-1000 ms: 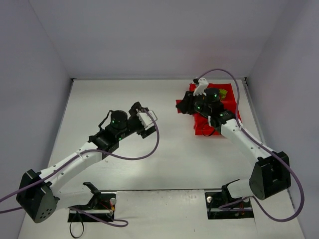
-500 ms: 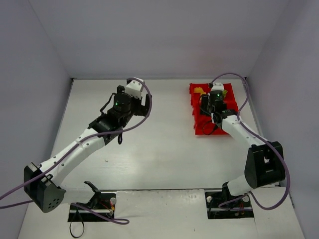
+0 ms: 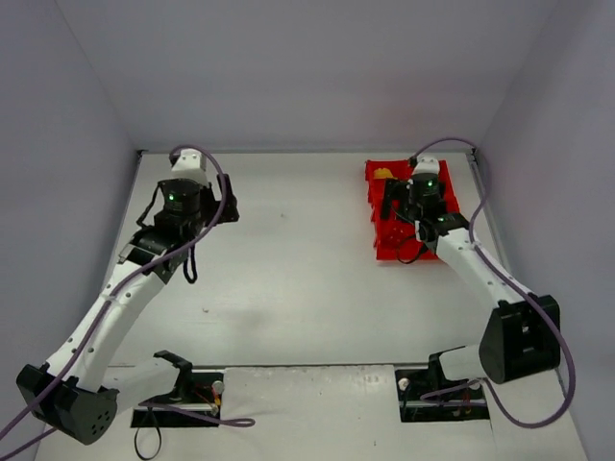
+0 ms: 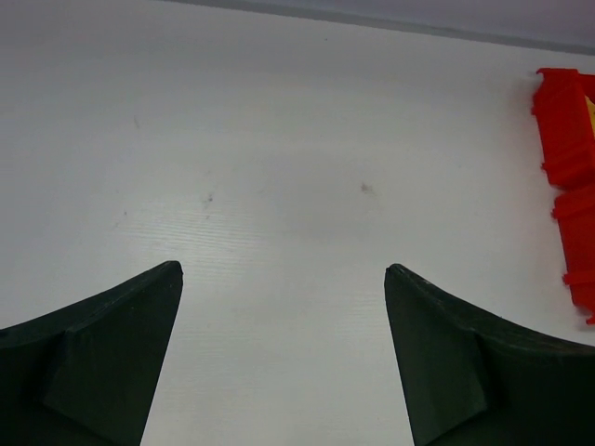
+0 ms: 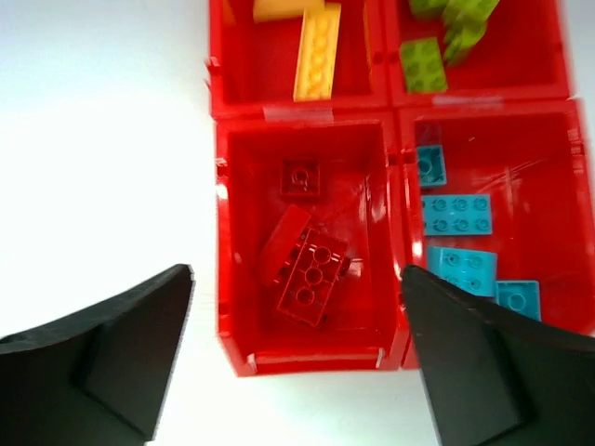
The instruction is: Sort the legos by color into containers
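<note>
The containers are a red tray (image 5: 395, 107) of four bins, at the table's far right (image 3: 384, 248). Its far-left bin holds yellow legos (image 5: 316, 42) and its far-right bin green ones (image 5: 423, 63). In the near-left bin lie red legos (image 5: 311, 274), and teal legos (image 5: 456, 214) fill the near-right bin. My right gripper (image 5: 296, 270) hangs open above the red legos' bin with nothing between its fingers; in the top view it (image 3: 396, 213) covers part of the tray. My left gripper (image 4: 283, 268) is open over bare table at the far left (image 3: 223, 209), far from the tray (image 4: 567, 139).
White walls close in the table at the back (image 3: 307, 152) and on both sides. Purple cables (image 3: 226, 192) loop off each arm. The tray sits close to the right wall. No loose bricks show on the table surface.
My left arm has swung from the table's middle to the far left. My right gripper has moved right from just left of the tray to over it and its jaws have opened wide.
</note>
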`<state>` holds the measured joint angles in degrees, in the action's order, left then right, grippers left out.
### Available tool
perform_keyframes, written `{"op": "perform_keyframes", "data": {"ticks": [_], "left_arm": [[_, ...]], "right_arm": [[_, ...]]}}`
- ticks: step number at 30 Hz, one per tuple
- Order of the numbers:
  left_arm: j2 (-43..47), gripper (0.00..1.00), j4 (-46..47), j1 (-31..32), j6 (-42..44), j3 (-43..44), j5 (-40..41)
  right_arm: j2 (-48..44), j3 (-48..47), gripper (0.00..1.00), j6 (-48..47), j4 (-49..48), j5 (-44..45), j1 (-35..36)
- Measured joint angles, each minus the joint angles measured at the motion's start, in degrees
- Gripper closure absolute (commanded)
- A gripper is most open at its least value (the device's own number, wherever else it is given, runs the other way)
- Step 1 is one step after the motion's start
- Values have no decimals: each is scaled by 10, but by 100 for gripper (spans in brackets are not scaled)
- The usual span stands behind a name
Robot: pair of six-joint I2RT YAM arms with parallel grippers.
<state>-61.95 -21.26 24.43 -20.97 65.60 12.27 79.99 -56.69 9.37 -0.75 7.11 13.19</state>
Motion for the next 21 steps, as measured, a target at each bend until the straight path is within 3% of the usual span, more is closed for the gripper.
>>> {"op": "perform_keyframes", "data": {"ticks": [9,17,21], "left_arm": [[7,17,-75,-106,-34,15,-68],[85,17,-119,-116,-27,19,-75],[139,17,-130,-116,-19,12,-74]], "right_arm": [[-251,-44,0,16,46,33,0],[-461,-20,0,23,68,42,5],[-522,4,0,26,91,33,8]]}}
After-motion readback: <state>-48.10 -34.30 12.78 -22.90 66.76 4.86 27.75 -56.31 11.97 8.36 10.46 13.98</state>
